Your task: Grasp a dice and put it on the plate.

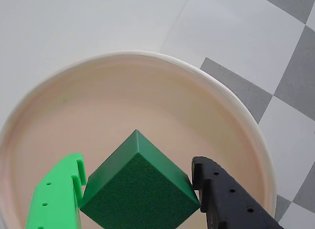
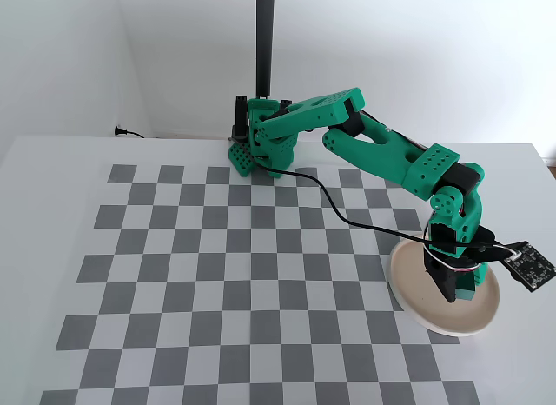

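In the wrist view the dark green dice (image 1: 140, 189) sits corner-up between my bright green finger (image 1: 54, 199) and my black finger (image 1: 226, 199). Both fingers touch its sides, so my gripper (image 1: 139, 165) is shut on the dice. Right beneath it is the pale pinkish plate (image 1: 123, 96) with its cream rim. In the fixed view the gripper (image 2: 453, 290) points down into the plate (image 2: 415, 308) at the right edge of the checkered mat. There the fingers mostly hide the dice. I cannot tell whether the dice touches the plate.
The grey and white checkered mat (image 2: 217, 266) covers the table. The arm's base (image 2: 256, 149) and a black pole (image 2: 264, 40) stand at the back. A black cable (image 2: 334, 209) runs across the mat. The wrist camera board (image 2: 528, 268) sticks out right of the plate.
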Robot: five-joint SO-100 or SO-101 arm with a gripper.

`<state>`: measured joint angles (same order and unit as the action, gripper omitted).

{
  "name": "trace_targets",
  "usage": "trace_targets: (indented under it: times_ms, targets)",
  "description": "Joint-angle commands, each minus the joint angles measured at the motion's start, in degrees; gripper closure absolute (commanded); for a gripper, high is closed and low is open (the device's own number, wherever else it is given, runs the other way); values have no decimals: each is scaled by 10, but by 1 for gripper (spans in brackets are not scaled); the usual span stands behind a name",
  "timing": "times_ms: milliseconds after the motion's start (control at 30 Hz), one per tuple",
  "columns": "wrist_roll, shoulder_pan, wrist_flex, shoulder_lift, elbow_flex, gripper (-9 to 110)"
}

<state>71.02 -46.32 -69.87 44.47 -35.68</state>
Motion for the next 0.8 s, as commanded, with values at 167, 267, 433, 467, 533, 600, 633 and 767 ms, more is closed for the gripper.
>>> trace_targets:
  times_ms: [167,267,433,467,533,600,633,767]
  targets:
    - [-5,4,-1,41,59,91]
    - [-6,4,-1,43,59,90]
    - [-6,8,-1,46,59,87]
    - [-5,9,-3,46,59,86]
    - [-5,10,-4,44,59,86]
    - [-4,11,-5,44,59,85]
    - [-4,11,-5,43,59,84]
    - [-4,12,-2,44,59,83]
